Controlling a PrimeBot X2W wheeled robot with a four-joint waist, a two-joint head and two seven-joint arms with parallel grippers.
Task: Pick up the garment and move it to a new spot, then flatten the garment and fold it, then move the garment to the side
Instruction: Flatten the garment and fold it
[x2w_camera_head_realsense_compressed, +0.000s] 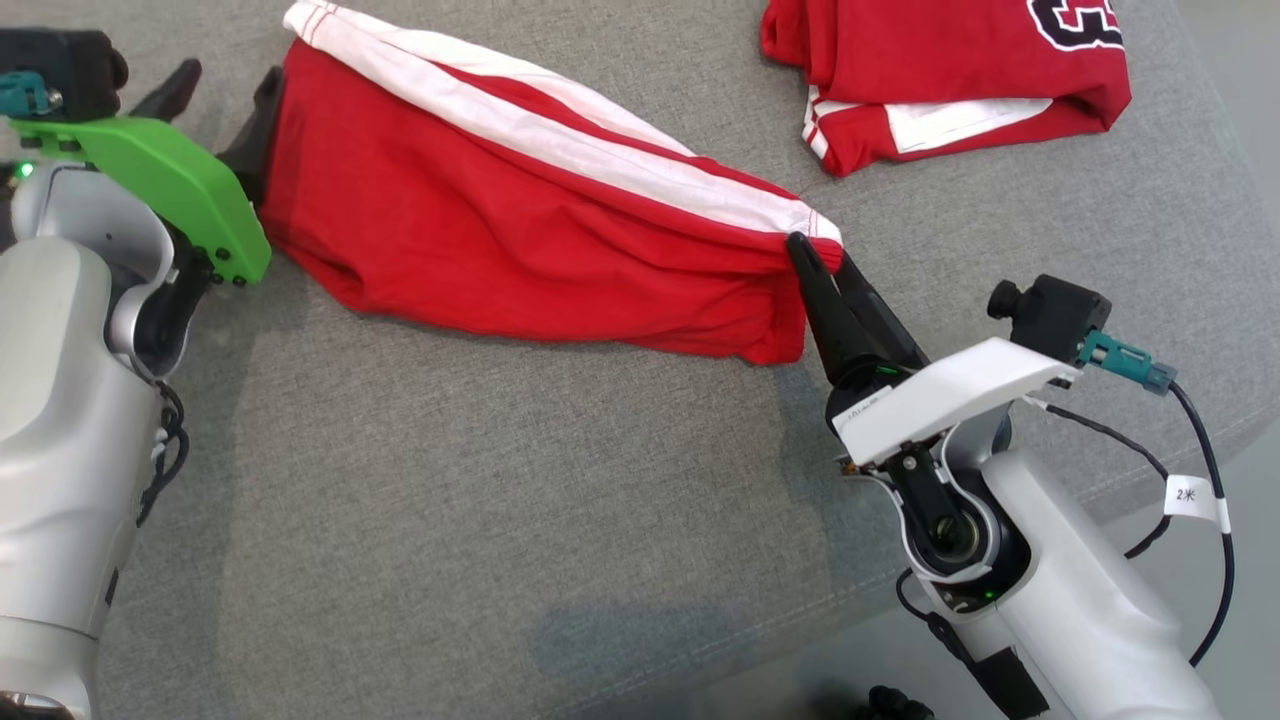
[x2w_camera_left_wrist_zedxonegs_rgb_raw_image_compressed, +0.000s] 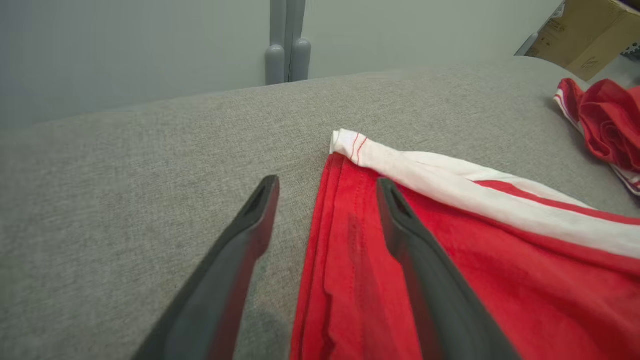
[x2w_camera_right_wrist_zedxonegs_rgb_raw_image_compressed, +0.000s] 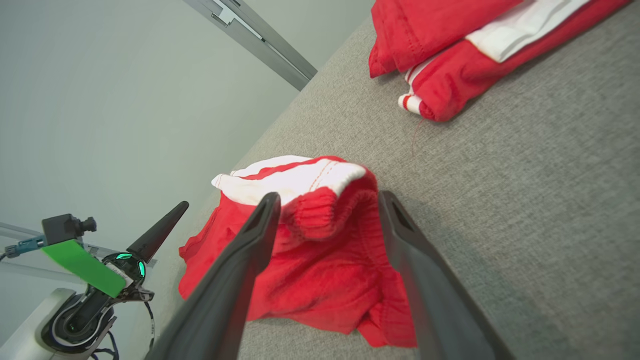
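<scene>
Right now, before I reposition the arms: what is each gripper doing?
Left gripper: open, holding nothing, at the red-and-white garment's edge.
Right gripper: open, straddling the garment's other end, not clamped.

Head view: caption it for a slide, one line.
Left gripper and right gripper, both open, at opposite ends of the red-and-white garment.

The right gripper (x2w_camera_right_wrist_zedxonegs_rgb_raw_image_compressed: 328, 196) stands with its fingers wide apart, straddling the bunched red end of the garment (x2w_camera_right_wrist_zedxonegs_rgb_raw_image_compressed: 310, 260) without pinching it. A white band (x2w_camera_right_wrist_zedxonegs_rgb_raw_image_compressed: 285, 182) crosses the garment's far side. Beyond the garment, up right, a second garment (x2w_camera_right_wrist_zedxonegs_rgb_raw_image_compressed: 450, 75) lies on the same grey cushion (x2w_camera_right_wrist_zedxonegs_rgb_raw_image_compressed: 525, 200). Left of the garment hangs the left gripper (x2w_camera_right_wrist_zedxonegs_rgb_raw_image_compressed: 160, 232), beside a green plate (x2w_camera_right_wrist_zedxonegs_rgb_raw_image_compressed: 82, 260).
</scene>
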